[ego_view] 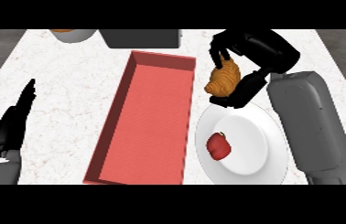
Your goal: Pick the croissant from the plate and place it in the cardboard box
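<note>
The golden-brown croissant [225,78] hangs above the far rim of the white plate [251,147], just right of the box. My right hand [260,51] is shut on it, fingers curled over its top and thumb under its lower side. The long red open box [145,120] lies to the left of the plate, its inside bare. My left hand [15,122] stays open at the left edge, fingers pointing up, away from everything.
A red apple-like fruit [218,145] lies on the plate's left half. A dark grey block [140,38] and a white bowl [71,34] with something orange in it stand at the counter's far edge.
</note>
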